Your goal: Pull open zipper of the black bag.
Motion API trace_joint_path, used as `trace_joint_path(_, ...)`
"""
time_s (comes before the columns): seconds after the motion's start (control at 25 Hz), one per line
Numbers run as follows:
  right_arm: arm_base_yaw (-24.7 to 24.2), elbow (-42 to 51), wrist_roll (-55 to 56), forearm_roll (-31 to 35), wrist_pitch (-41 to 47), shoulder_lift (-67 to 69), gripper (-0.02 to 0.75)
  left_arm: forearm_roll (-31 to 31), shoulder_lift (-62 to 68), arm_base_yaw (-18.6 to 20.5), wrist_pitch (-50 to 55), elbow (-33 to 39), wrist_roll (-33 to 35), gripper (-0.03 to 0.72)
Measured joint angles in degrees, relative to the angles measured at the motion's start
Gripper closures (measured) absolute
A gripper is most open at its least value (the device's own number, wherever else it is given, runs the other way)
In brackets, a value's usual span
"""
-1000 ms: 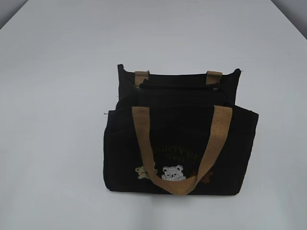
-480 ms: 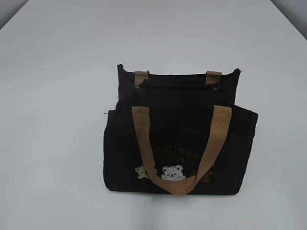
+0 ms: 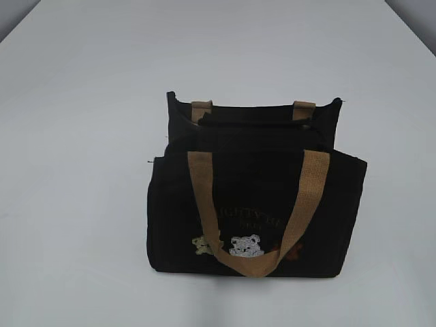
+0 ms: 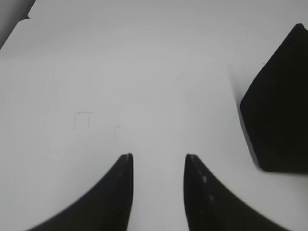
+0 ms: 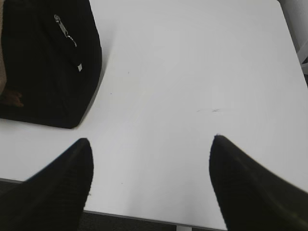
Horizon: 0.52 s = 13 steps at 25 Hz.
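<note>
The black bag (image 3: 252,204) stands upright in the middle of the white table, its front with little embroidered bears facing the exterior camera and one tan handle (image 3: 253,264) hanging down that front. Its zipper (image 3: 255,122) runs as a dark line along the top. Neither gripper shows in the exterior view. My left gripper (image 4: 158,156) is open over bare table, with a corner of the black bag (image 4: 279,110) to its right. My right gripper (image 5: 150,139) is wide open and holds nothing; the black bag (image 5: 43,62) lies up and left of it, a silver pull tab (image 5: 65,30) on its side.
The white table (image 3: 82,136) stretches bare around the bag on all sides. Its near edge (image 5: 144,214) runs just under my right gripper, with dark floor beyond. A table corner (image 4: 24,19) shows at the far left in the left wrist view.
</note>
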Motion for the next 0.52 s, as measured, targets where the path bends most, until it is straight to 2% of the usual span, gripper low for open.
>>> trace_joint_path(0.52,0.0,0.0,0.0,0.0,0.0,0.0,0.157,0.0,0.0,0.0,0.0,0.0,0.0,0.449)
